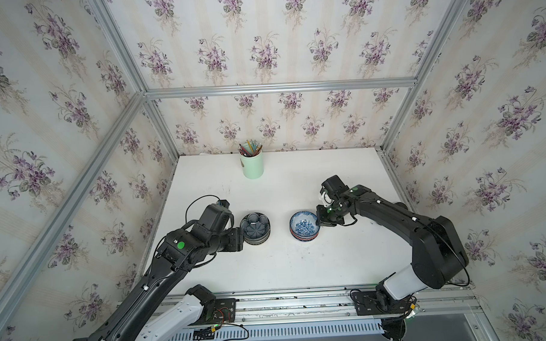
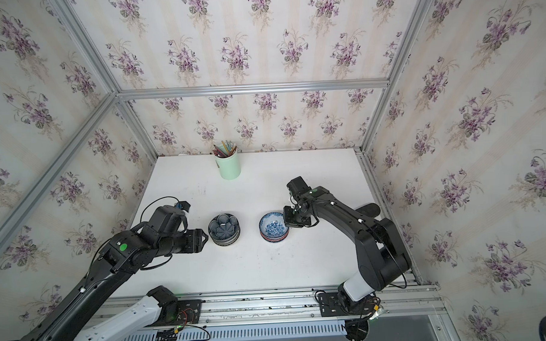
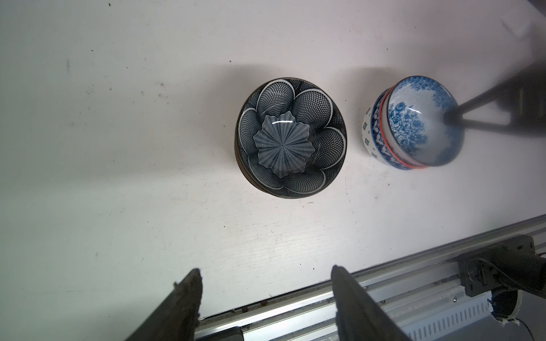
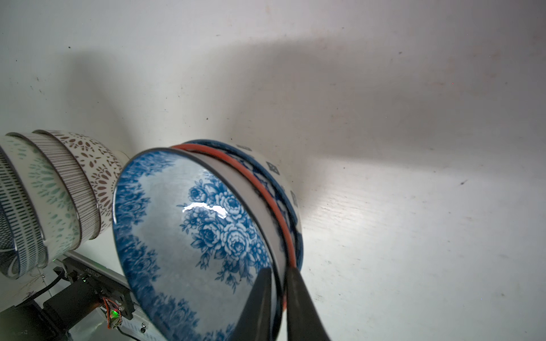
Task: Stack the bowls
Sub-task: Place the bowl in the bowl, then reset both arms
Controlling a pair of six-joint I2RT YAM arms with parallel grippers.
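Right wrist view: the right gripper [image 4: 277,270] slants down onto the blue flowered bowl [image 4: 206,230], one finger inside the rim and one outside, both close against it; whether they pinch it I cannot tell. That bowl sits nested atop other bowls [image 4: 280,177]. The left gripper [image 3: 266,268] hovers with fingers spread and empty, the dark petal bowl [image 3: 291,137] lying beyond its tips, untouched.

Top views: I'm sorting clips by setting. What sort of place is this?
Probably a robot test cell dressed like a room: floral wallpaper in an aluminium frame, left arm and right arm on a rail.
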